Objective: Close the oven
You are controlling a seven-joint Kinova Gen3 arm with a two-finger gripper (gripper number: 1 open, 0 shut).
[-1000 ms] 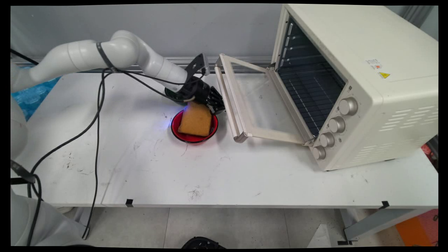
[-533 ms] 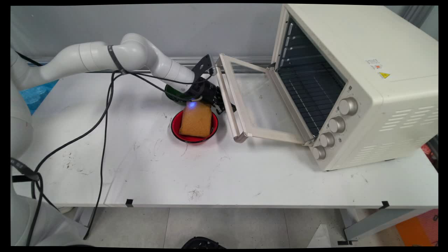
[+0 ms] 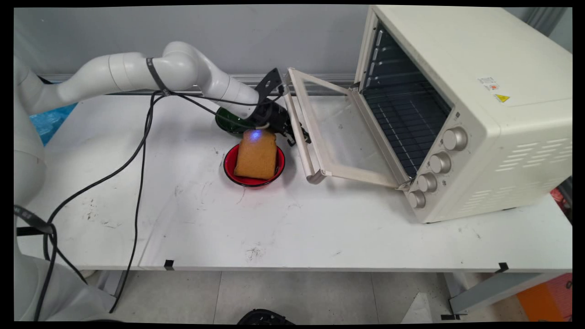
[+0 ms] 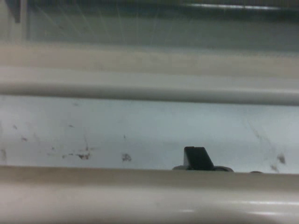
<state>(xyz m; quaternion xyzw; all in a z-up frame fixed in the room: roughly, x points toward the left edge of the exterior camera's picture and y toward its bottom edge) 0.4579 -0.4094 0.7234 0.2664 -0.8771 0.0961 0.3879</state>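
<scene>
Now, gripper: the black two-finger gripper [image 3: 297, 137] sits at the handle bar of the cream toaster oven's glass door [image 3: 340, 132], at its far-left end; whether it is parted or closed, and whether it has hold of the bar, cannot be told.
Door handle: the pale, rounded handle bar [image 3: 305, 137] runs near-to-far along the door's free edge, its long axis crossing the gripper's reach; in the hand view it fills the bottom edge [image 4: 149, 196], with one black fingertip [image 4: 198, 158] poking up behind it.
Door: partly lowered, hinged at the oven's [image 3: 480, 105] front, wire rack visible inside.
Red bowl: the round red bowl [image 3: 231, 170] just left of the gripper holds a square tan sponge-like slab [image 3: 256, 155].
Green bowl: a dark green bowl [image 3: 228, 122] lies beneath the arm's wrist; contents unseen.
</scene>
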